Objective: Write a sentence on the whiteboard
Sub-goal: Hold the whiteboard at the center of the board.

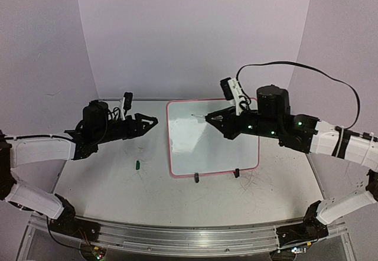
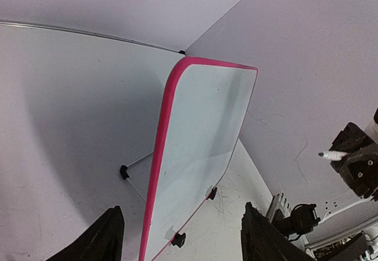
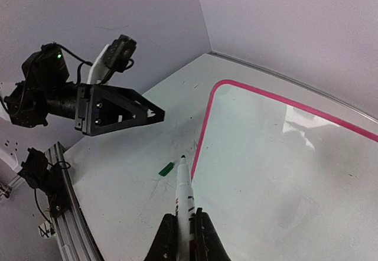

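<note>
Across the white tabletop [image 1: 118,178], that light wire-propped whiteboard [image 1: 212,137] looks tippy to me; my right gripper [image 3: 184,228] clenches the marker [image 3: 184,190] by its barrel, left gripper [image 2: 184,237] spread empty.

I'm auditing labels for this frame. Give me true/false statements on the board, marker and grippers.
1. The board is blank. True.
2. The left gripper holds the marker. False: the right gripper holds it; the left's jaws are open and empty.
3. A green cap lies on the table, on the board's left-arm side. True.
4. The board lies flat. False: it stands tilted on a wire stand.
</note>
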Robot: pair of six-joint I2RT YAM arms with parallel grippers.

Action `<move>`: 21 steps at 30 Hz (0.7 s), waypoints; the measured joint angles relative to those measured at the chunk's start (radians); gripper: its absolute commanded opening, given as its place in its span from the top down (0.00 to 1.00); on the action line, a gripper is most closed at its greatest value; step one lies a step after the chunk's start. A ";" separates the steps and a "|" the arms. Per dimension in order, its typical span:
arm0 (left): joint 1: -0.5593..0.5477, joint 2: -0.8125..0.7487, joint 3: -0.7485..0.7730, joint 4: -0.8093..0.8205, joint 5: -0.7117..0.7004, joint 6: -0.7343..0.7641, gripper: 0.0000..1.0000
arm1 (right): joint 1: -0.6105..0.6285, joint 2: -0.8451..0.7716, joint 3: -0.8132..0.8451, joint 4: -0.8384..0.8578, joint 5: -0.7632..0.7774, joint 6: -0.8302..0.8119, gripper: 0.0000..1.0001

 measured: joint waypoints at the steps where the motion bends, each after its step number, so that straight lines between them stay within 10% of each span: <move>1: 0.002 0.036 0.000 0.033 0.026 -0.008 0.36 | 0.014 0.026 0.012 -0.001 0.007 -0.011 1.00; 10: 0.028 0.209 0.002 0.224 0.183 -0.026 0.35 | 0.037 0.160 0.083 -0.020 0.039 -0.044 1.00; 21: 0.088 0.261 0.002 0.299 0.313 -0.036 0.01 | 0.040 0.141 0.068 -0.013 0.078 -0.021 1.00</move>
